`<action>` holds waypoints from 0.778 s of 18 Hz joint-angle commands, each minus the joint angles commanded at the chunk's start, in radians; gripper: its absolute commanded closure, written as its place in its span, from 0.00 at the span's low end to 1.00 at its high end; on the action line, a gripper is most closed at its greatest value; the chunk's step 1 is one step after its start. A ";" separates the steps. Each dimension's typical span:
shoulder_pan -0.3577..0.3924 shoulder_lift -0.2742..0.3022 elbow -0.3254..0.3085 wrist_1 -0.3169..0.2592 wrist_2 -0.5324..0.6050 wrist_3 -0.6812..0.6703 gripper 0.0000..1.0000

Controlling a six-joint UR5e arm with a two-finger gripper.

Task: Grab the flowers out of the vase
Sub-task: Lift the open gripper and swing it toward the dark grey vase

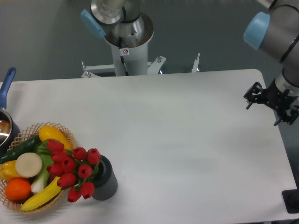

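Note:
The flowers are a bunch of glossy red tulip buds standing in the vase, a small dark grey ribbed cup at the front left of the white table. The buds lean left over the edge of the woven basket. My gripper is a dark assembly at the far right edge of the table, far from the vase and partly cut off by the frame. Its fingers do not show clearly, and nothing is visible in it.
A woven basket with fruit and vegetables stands a little to the left of the vase. A pot with a blue handle sits at the left edge. The robot base column stands behind the table. A dark object is at the front right corner.

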State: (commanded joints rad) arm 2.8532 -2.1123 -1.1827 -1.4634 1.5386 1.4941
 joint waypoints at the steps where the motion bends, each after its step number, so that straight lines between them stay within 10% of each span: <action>1: -0.002 0.003 -0.002 0.000 0.000 0.000 0.00; 10: -0.006 0.052 -0.058 0.008 -0.012 0.003 0.00; 14: 0.020 0.136 -0.237 0.165 -0.112 -0.127 0.00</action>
State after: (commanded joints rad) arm 2.8730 -1.9762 -1.4198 -1.2985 1.4268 1.3675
